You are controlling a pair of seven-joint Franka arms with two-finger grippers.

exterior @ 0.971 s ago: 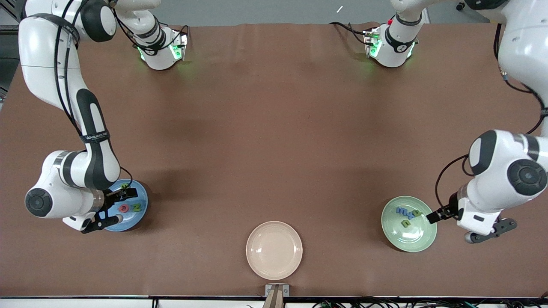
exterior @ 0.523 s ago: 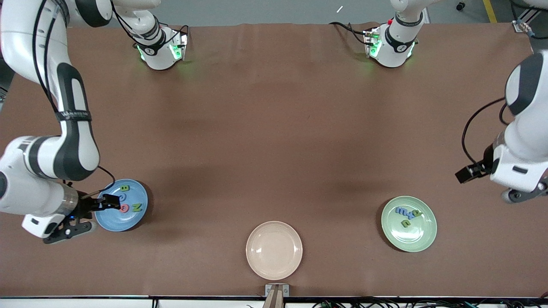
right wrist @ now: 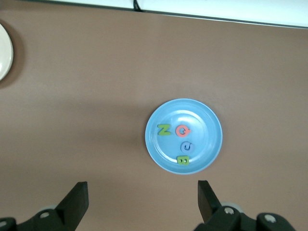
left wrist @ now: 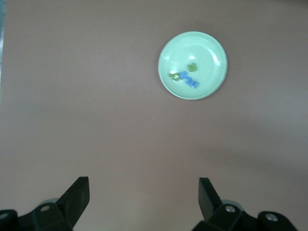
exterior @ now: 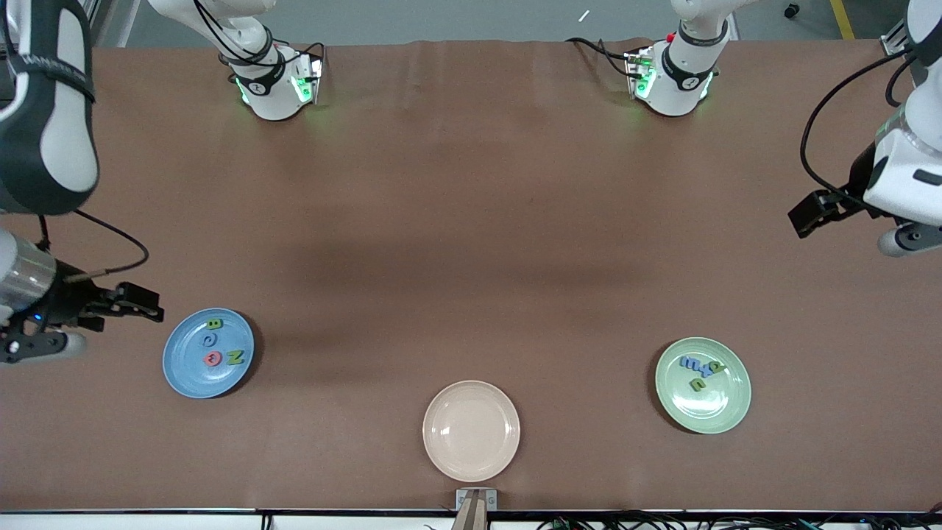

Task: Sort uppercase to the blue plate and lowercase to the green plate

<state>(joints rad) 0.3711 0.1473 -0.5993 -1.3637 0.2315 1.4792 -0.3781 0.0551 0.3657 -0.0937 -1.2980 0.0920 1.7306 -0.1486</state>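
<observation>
The blue plate point(exterior: 184, 372) point(right wrist: 207, 122) lies toward the right arm's end of the table. It holds the uppercase letters: green B point(exterior: 214, 323) point(right wrist: 183, 160), blue C point(exterior: 209, 340) point(right wrist: 186, 147), pink-red Q point(exterior: 214, 358) point(right wrist: 182, 130) and green N point(exterior: 235, 357) point(right wrist: 164, 130). The green plate point(exterior: 721, 408) point(left wrist: 211, 50) toward the left arm's end holds the lowercase letters: blue m point(exterior: 690, 363), blue t point(exterior: 706, 369), green p point(exterior: 718, 366) and green n point(exterior: 696, 383). My right gripper point(exterior: 147, 305) point(right wrist: 142, 199) hangs open and empty over bare table beside the blue plate. My left gripper point(exterior: 808, 213) point(left wrist: 143, 197) hangs open and empty over bare table, well away from the green plate.
An empty cream plate point(exterior: 471, 430) point(right wrist: 3, 50) sits near the table's front edge, midway between the two other plates. Both arm bases point(exterior: 274, 85) point(exterior: 671, 77) stand at the edge farthest from the front camera. Brown cloth covers the table.
Both grippers have risen off their plates and pulled back toward their own ends of the table, staying open. The letters have not moved.
</observation>
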